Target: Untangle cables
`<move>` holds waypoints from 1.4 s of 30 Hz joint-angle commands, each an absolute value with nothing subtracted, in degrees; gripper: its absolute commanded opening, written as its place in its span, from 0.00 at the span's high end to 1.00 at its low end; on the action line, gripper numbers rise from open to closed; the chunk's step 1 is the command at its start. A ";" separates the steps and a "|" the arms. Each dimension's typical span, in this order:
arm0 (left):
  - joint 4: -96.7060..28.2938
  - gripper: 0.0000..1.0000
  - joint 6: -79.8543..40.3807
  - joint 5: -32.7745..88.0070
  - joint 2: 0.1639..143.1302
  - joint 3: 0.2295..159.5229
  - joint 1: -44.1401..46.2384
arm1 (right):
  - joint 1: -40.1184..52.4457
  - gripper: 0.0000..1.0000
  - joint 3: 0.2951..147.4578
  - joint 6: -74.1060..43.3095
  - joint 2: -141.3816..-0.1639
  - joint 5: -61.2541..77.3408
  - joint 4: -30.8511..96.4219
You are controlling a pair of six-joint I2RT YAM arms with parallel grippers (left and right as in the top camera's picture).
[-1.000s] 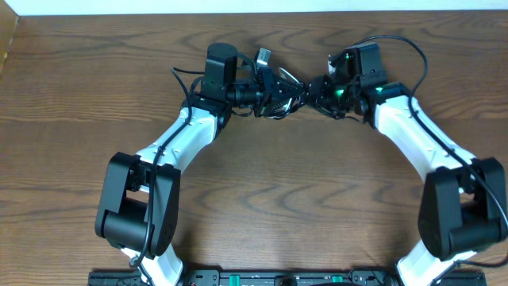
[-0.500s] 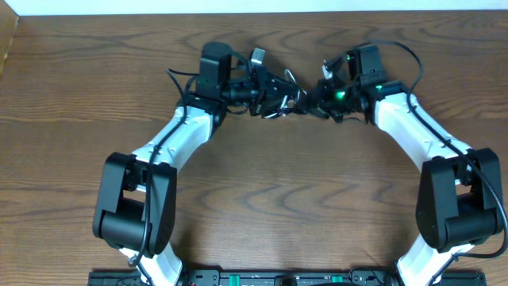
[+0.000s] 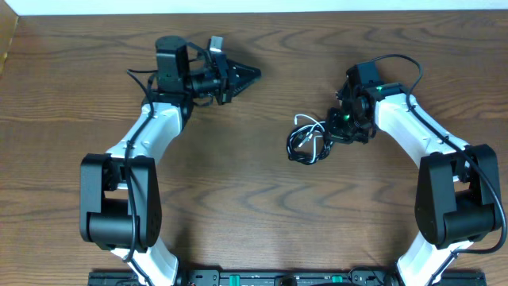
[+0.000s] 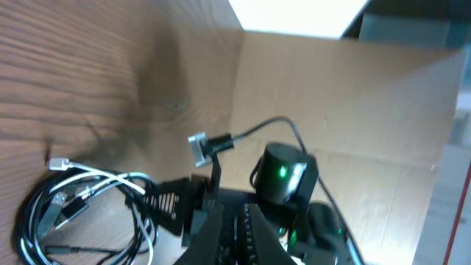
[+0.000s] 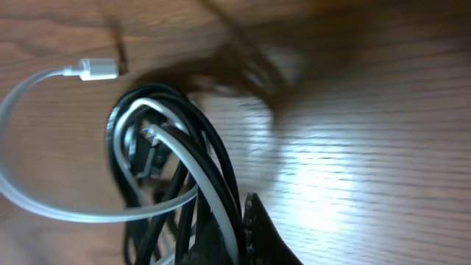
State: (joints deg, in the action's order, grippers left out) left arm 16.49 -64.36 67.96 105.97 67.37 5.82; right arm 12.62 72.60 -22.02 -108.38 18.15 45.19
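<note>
The black cable [image 5: 215,173] and the white cable [image 5: 33,202] lie bundled in loops on the wooden table [image 3: 262,206], right of centre in the overhead view [image 3: 308,144]. The white cable's plug [image 5: 96,68] points away from the bundle. My right gripper [image 5: 239,235] is shut on strands of both cables at the bundle's right edge [image 3: 332,131]. My left gripper [image 3: 252,74] is shut and empty, far back left of the bundle. The bundle [image 4: 81,206] also shows in the left wrist view, beyond the left gripper's fingers [image 4: 224,235].
A cardboard wall [image 4: 331,88] stands along the table's right side, with more cardboard at the back left corner [image 3: 6,40]. The thick black arm wires loop above each wrist [image 3: 397,59].
The left gripper swung back to the left. The right gripper carried the bundle toward the front, down onto the table.
</note>
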 commanded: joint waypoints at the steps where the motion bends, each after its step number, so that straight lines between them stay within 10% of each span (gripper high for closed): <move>1: 16.38 0.92 -58.26 70.98 105.23 68.47 7.46 | 13.39 0.99 72.99 -17.32 -106.96 13.61 45.45; 8: 16.43 0.60 -53.56 69.67 105.23 68.47 12.36 | 13.98 0.99 73.19 -14.90 -97.17 15.77 41.87; 42: 8.32 0.38 -49.60 51.44 108.36 68.47 27.14 | 13.82 0.99 73.17 -27.38 -87.33 14.52 41.54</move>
State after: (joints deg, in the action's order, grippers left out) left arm 7.92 -52.23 52.86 107.44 67.51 27.03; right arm 13.85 72.69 -26.63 -87.48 13.69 41.74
